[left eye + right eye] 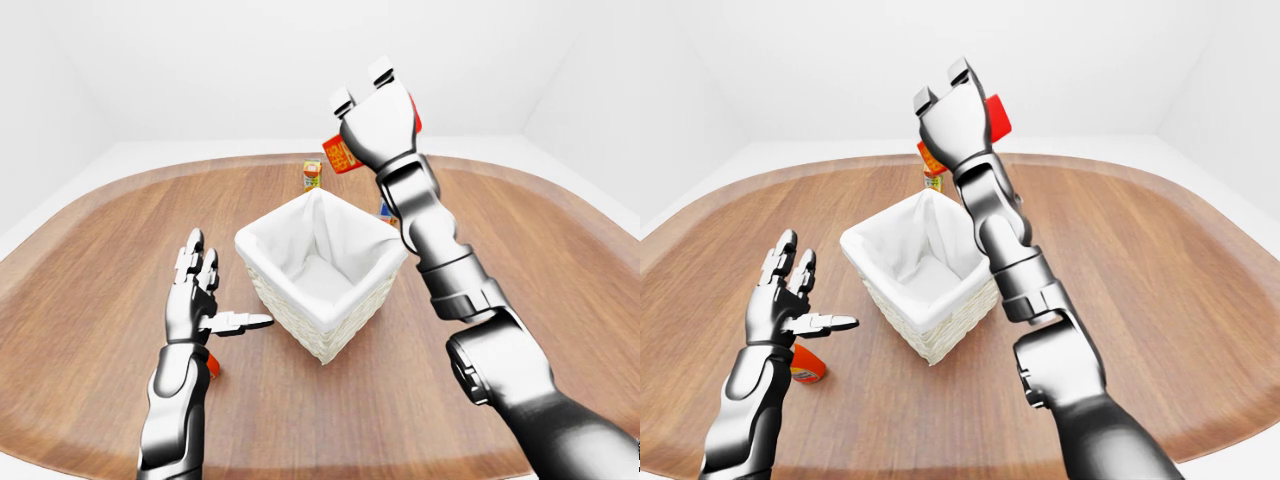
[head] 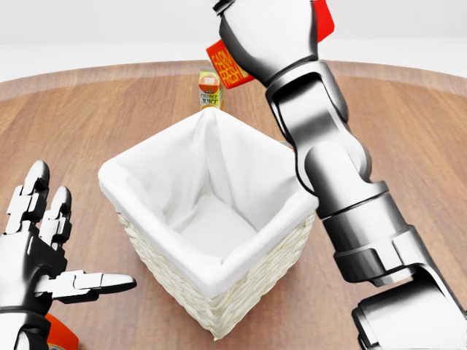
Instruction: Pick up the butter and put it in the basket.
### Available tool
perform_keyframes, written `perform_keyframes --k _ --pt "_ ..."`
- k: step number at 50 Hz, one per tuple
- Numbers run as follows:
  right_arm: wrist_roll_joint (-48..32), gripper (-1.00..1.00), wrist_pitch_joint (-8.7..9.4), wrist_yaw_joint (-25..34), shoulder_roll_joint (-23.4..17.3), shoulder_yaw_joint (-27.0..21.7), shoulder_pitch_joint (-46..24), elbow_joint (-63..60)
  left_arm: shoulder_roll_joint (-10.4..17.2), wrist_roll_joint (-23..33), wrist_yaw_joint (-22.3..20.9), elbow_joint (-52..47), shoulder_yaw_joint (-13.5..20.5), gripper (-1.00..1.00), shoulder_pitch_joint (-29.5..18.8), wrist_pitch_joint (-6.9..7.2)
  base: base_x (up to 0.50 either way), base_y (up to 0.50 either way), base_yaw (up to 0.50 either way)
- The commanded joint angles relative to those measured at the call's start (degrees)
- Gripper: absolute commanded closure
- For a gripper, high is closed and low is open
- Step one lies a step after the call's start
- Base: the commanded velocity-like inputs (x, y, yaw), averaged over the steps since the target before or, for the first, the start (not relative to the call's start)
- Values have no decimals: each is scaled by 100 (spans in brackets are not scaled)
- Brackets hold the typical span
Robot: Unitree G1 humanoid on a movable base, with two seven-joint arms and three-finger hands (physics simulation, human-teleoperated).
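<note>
A woven wicker basket (image 2: pixel 255 281) lined with matt white cloth sits on a smooth wood-grain table (image 2: pixel 109 124).

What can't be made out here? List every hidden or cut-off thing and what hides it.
- Red butter box: head view, mostly behind the right robot hand; label partly readable.
- Orange object beside the left robot hand: the forearm covers it; identity unclear.
- White-lined wicker basket: floor partly shadowed.
- Orange juice carton: print too small.
</note>
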Motion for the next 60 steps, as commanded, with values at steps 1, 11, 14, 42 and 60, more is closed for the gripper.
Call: perform_keyframes --k 1,11,14,42,60 --pt "-335 100 -146 -613 141 1058 -707 1324 15 -53 -25 84 18 -100 -20 0 0 0 0" --pt "-335 100 -326 -901 427 1342 -1218 2410 34 -95 -43 191 38 -100 -51 0 0 0 0" --pt "-335 100 -363 -1024 498 1431 -1329 2715 39 -110 -55 216 47 -100 -50 0 0 0 0" --pt "-335 100 -38 -1380 962 2043 -1272 3946 63 -161 -61 358 65 -100 -92 -8 0 0 0" --pt "-335 100 214 -1503 1224 2465 -1093 4413 74 -193 -66 375 75 -100 -98 -13 0 0 0"
